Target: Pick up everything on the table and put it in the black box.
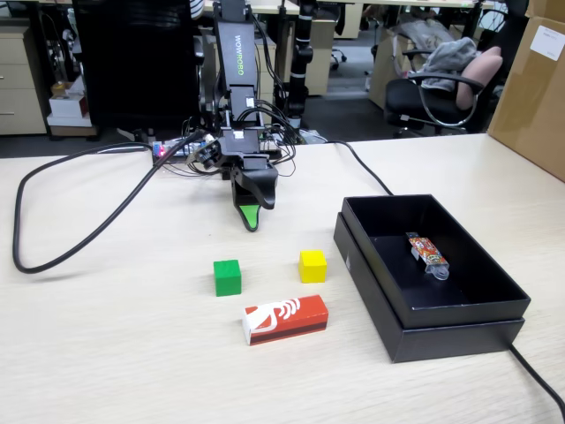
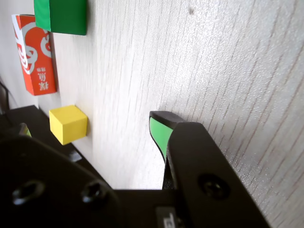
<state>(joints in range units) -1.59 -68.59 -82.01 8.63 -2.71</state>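
Observation:
In the fixed view a green cube [image 1: 227, 276], a yellow cube [image 1: 312, 266] and a red-and-white carton [image 1: 285, 319] lie on the beige table [image 1: 115, 344]. The black box [image 1: 375, 296] stands to their right. My gripper [image 1: 252, 212] points down at the table behind the cubes and touches none of them. In the wrist view my gripper [image 2: 92, 130] is open and empty, its green pad [image 2: 159, 135] over bare table. That view also shows the yellow cube [image 2: 68, 124], the green cube [image 2: 61, 16], the carton [image 2: 35, 54] and a corner of the box [image 2: 26, 113].
An orange-red wrapped candy [image 1: 426, 252] lies inside the black box. A thick black cable [image 1: 71, 247] loops over the table's left part, and another [image 1: 538, 380] runs off at the front right. A brown carton [image 1: 534, 79] stands at the far right.

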